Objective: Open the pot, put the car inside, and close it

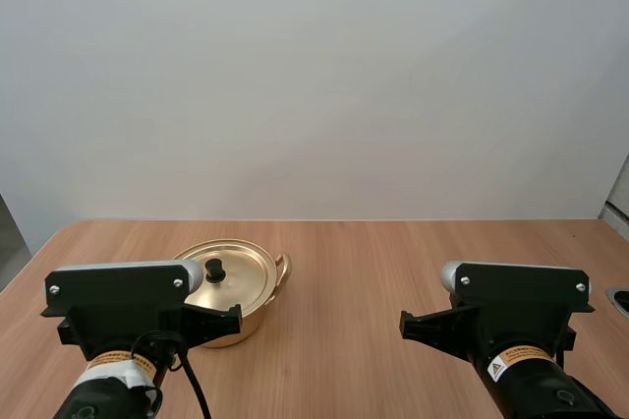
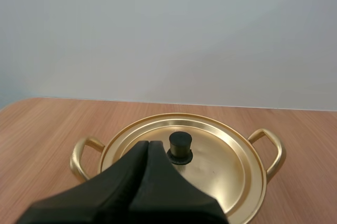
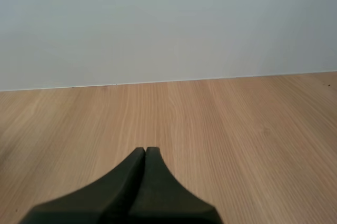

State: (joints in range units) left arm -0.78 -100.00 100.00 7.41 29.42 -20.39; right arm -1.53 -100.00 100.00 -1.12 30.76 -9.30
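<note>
A gold pot (image 1: 236, 286) with two loop handles stands on the wooden table (image 1: 354, 271) at the left, its gold lid (image 2: 210, 166) on it with a black knob (image 2: 180, 148) in the middle. My left gripper (image 2: 147, 144) is shut on nothing, its tips just short of the knob, above the lid's near side. My right gripper (image 3: 146, 150) is shut too, its tips together as one dark wedge over bare wood at the table's right.
The table's far edge (image 1: 344, 221) meets a plain white wall. A dark object (image 1: 621, 299) sits at the table's right border.
</note>
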